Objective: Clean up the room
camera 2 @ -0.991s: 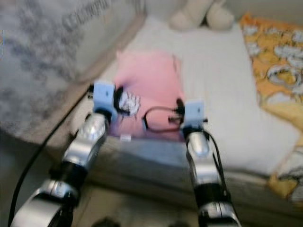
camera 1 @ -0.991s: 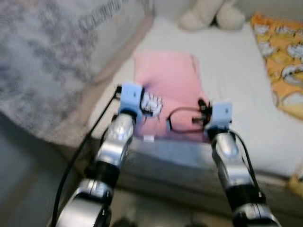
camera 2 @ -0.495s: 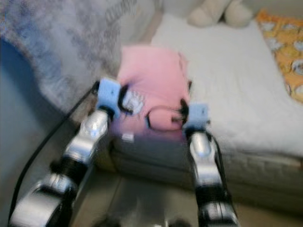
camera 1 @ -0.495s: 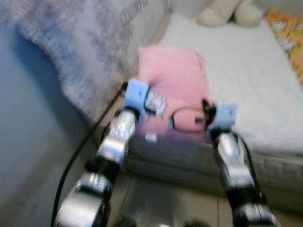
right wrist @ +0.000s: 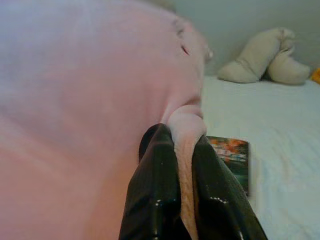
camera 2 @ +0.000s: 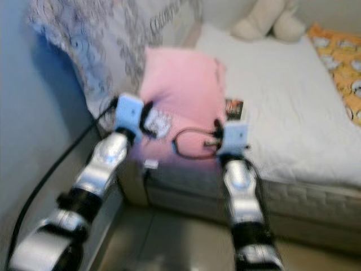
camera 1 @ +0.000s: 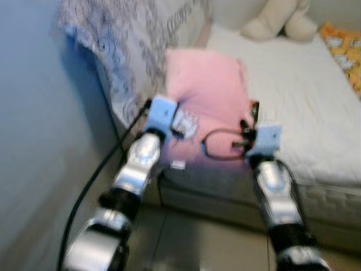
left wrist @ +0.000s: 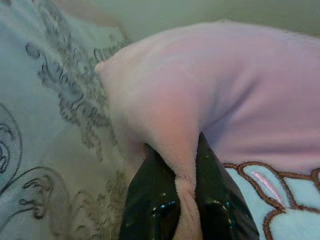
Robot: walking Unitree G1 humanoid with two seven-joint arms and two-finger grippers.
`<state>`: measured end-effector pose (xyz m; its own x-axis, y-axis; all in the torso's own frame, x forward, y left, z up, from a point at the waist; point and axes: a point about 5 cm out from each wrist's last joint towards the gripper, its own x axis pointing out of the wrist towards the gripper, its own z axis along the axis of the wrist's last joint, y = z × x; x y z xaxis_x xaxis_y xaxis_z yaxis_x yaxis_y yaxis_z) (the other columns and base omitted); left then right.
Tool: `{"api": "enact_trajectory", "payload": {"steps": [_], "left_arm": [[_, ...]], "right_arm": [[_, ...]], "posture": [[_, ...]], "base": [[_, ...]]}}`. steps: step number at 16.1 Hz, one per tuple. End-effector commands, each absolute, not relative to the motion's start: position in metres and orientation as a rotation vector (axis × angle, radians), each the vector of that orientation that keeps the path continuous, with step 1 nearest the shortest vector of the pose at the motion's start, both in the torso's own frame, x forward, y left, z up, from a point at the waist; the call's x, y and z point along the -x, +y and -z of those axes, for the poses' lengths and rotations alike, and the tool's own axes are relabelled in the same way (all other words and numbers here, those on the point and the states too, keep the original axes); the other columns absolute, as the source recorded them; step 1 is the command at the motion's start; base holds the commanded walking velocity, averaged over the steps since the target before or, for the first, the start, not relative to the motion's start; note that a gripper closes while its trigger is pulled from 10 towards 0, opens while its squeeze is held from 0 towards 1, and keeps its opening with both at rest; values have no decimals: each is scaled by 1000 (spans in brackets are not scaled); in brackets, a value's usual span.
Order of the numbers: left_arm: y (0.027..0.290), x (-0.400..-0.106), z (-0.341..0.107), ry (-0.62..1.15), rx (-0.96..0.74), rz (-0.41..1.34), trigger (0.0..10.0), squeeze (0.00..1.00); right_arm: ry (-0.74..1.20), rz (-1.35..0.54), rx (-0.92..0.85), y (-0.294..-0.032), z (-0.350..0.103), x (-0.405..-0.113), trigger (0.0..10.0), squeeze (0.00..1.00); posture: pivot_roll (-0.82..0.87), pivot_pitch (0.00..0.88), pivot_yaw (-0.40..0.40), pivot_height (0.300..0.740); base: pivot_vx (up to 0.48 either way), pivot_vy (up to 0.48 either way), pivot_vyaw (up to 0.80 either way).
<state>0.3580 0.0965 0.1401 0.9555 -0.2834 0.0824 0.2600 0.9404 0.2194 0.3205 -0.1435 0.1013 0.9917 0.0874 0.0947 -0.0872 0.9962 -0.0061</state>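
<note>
Against the left wall, a grey patterned blanket (camera 1: 132,51) draped down over the bed's left edge. Just right of it, a pink pillow (camera 1: 206,90) held up over the near left corner of the mattress (camera 1: 293,107), its lower part bearing a white cartoon patch (camera 1: 183,123) close to the near edge. Left gripper (left wrist: 186,200) clamped on the pillow's left edge, a pinch of pink plush squeezed between the two black fingers (left wrist: 152,205), with the patterned blanket just beside that edge. Left arm (camera 1: 135,169) reaching up from the floor side to the mattress's near edge, a black cable trailing from it. Right gripper (right wrist: 186,190) likewise closed on the pillow, a fold of pink fabric nipped between its fingers (right wrist: 155,190) at the pillow's right edge. Right arm (camera 1: 273,192) rising to the near edge, a looped black cable beside its blue wrist block. Just past the pillow's right side, a small colourful booklet or card (right wrist: 231,152) flat on the white sheet, too blurred to read. At the far edge, a cream plush toy (camera 1: 277,22). At the far right corner, an orange patterned cloth (camera 1: 345,51).
</note>
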Motion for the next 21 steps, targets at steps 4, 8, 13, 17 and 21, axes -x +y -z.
{"api": "enact_trajectory", "payload": {"steps": [4, 8, 13, 17, 21], "left_arm": [[101, -361, -148, -149, -190, 238, 10000, 0], [98, -362, -146, -139, -191, 238, 10000, 0], [100, -363, -144, -126, -189, 228, 10000, 0], [98, -364, -144, -125, -206, 244, 10000, 0], [95, -368, -147, -127, -210, 255, 10000, 0]], "right_arm": [[-95, -28, 16, -162, -101, -320, 10000, 0], [-93, -32, 23, -163, -101, -320, 10000, 0], [-87, -38, 26, -162, -100, -319, 10000, 0], [-90, -20, 22, -162, -100, -318, 10000, 0], [-83, 21, 22, -167, -99, -318, 10000, 0]], "posture": [[-63, 0, 51, 740], [-77, 0, 52, 740], [-79, 0, 56, 740], [-84, 0, 64, 740], [-91, 0, 69, 740]], "base": [[480, 0, 0], [480, 0, 0], [480, 0, 0], [480, 0, 0], [480, 0, 0]]}}
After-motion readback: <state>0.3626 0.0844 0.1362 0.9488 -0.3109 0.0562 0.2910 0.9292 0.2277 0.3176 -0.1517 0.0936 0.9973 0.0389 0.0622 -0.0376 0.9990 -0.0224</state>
